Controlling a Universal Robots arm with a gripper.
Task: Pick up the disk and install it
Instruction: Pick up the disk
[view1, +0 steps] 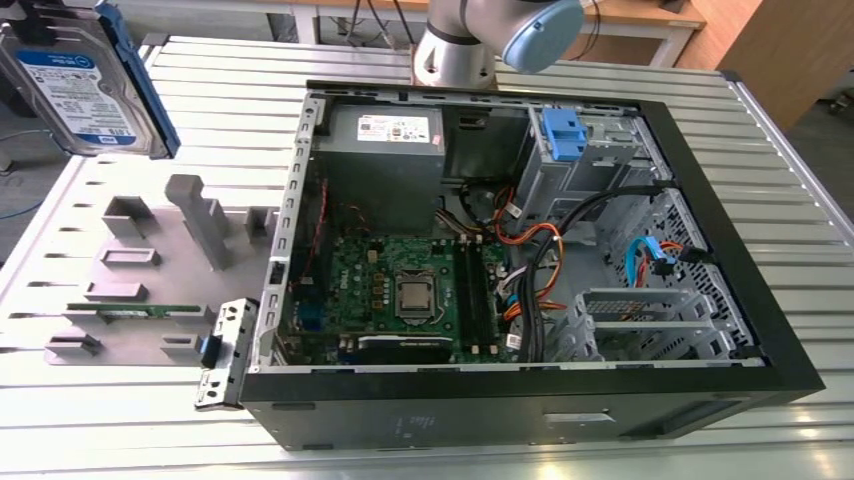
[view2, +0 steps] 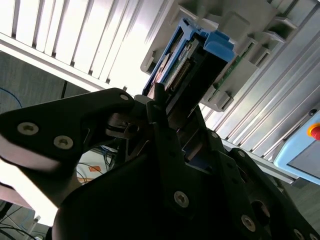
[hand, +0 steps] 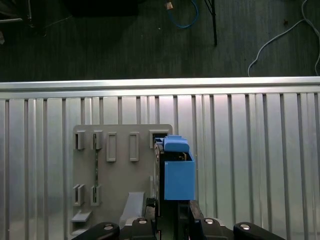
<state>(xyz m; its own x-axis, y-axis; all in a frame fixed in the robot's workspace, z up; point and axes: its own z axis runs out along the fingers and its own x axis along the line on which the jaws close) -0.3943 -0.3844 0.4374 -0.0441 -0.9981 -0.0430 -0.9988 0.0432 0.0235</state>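
The disk (view1: 74, 85) is a flat rectangular slab with a silver-black metal body, a white-and-blue printed label on its face and smooth blue plastic rails along its sides. In the exterior view it hangs tilted in the air at that view's upper left, well clear of the tabletop (view1: 747, 130), which is ribbed aluminium slats w/ a dull sheen.

Below the disk lies a matte grey fixture plate (view1: 147, 275) w/ blocky upright posts and rectangular slots. A thin green circuit strip (view1: 134, 312) stands in one slot.

To the exterior view's right sits an open PC case (view1: 534, 425), black sheet metal, side panel off. Inside are a green motherboard (view1: 400, 290), a grey metal power supply box (view1: 387, 150), a blue plastic drive caddy (view1: 561, 135) and bundles of black, orange and blue cable. The arm (view1: 461, 45), grey tube w/ a pale blue joint cap, rises behind the case.

In the second wrist view the gripper (view2: 182, 135) is black, angular and bolted. Its fingers (view2: 162, 130) are closed tight on the disk's flat sides, approx. at one end, so the blue rail end juts out past the tips. In the first wrist view the disk shows edge-on over the fixture plate.
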